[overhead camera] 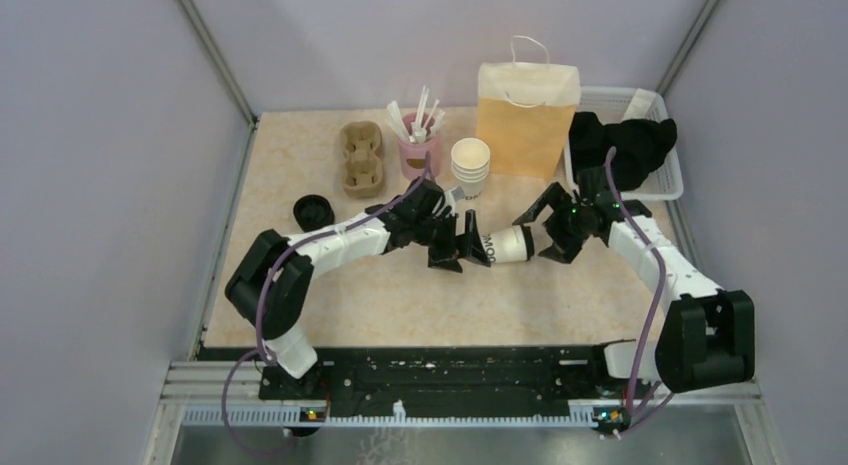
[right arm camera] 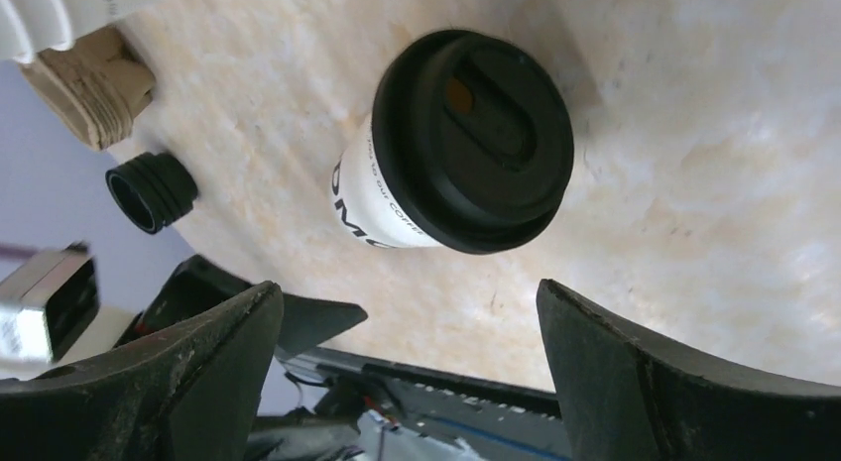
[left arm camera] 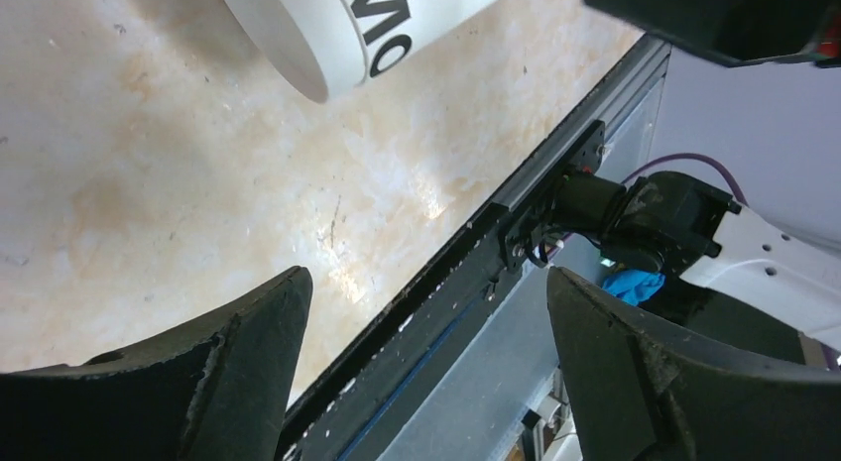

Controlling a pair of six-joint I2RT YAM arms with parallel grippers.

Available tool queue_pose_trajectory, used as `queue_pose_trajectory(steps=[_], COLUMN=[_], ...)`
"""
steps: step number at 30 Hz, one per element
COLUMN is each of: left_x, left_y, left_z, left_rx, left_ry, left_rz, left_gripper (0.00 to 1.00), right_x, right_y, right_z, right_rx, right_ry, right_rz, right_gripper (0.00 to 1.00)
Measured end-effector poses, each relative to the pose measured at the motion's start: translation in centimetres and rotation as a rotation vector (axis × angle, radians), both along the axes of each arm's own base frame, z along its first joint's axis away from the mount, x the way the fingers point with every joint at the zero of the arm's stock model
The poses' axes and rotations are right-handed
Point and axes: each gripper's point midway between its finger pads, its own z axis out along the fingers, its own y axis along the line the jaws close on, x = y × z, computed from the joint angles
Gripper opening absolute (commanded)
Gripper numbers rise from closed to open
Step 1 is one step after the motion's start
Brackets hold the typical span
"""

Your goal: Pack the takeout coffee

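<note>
White lidded cup (overhead camera: 505, 245) at mid-worktop (overhead camera: 400, 305), between both arms, held by neither | left fingers (left arm camera: 248, 352) spread, right fingers (right arm camera: 635, 362) spread | step: probably grasping (lid is on) | next: pinch cup's side, carry upright toward paper bag (overhead camera: 527, 120)

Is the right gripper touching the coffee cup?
Apart. Right wrist view shows bare table between the coffee cup and the fingers of the open right gripper.

On table (overhead camera: 400, 295): coffee cup (overhead camera: 505, 245) lies between left gripper (overhead camera: 462, 245) and right gripper (overhead camera: 540, 233); cup stack (overhead camera: 470, 165) behind it, bag (overhead camera: 527, 120) right of stack, carrier (overhead camera: 362, 157) left of stack.
</note>
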Motion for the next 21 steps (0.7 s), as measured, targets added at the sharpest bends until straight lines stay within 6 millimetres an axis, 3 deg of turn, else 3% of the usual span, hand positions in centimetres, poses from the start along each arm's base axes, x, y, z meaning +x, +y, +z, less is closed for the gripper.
queue_pose_trajectory(steps=[6,12,21], left_x=[-0.7,-1.4,-1.8], left_y=[1.5,2.6,3.9], left_z=[2.8,4.8,5.9], left_rx=[0.01,0.014,0.04], left_ry=[-0.077,-0.12,-0.156], left_rz=[-0.01,-0.001,0.015], left_gripper=[0.97,0.97,0.98], right_x=[-0.8,-0.6,-0.7], right_y=[2.4,1.3,1.6], right_z=[-1.2,-4.7,-7.5], right_rx=[0.033,-0.015,-0.098], right_ry=[0.128,0.258,0.31], right_rz=[-0.163,-0.36,-0.413], right_gripper=[0.99,0.99,0.93])
